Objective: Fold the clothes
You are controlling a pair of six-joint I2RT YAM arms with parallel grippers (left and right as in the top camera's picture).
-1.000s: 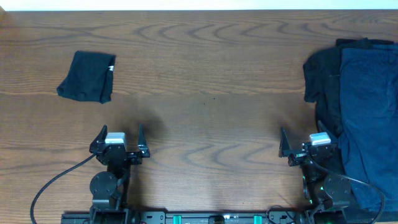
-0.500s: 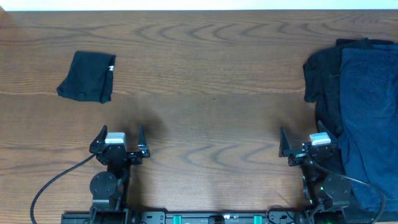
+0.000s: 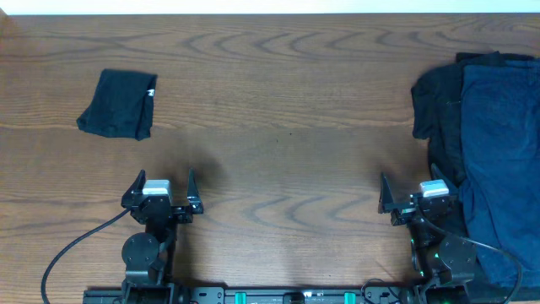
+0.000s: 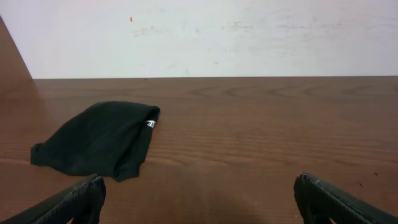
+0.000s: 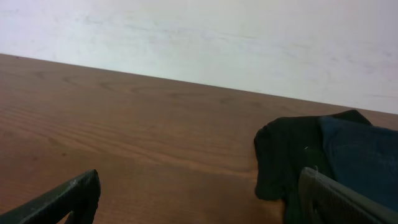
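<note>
- At the near edge of the brown wood-grain table, the left gripper is held raised. Its two black fingers are spread wide, with only bare wood between them.
- Level with it on the near right, the right gripper is spread just as wide and grips nothing. Its right finger sits in front of the edge of a dark cloth pile; whether it touches the cloth cannot be told.
- Beside and beyond that gripper, a large navy blue fabric garment lies spread along the right side of the table. It reaches from the near edge to the far part and runs out of the overhead view on the right.
- A crumpled black fabric garment shows to the left of the navy one and past its far end, touching it. The navy cloth appears to lie over it.
- Far on the left, a small folded black fabric garment lies flat on the wood, beyond the left gripper and well apart from the pile.
- A little white tag shows at the far right corner of that folded garment.
</note>
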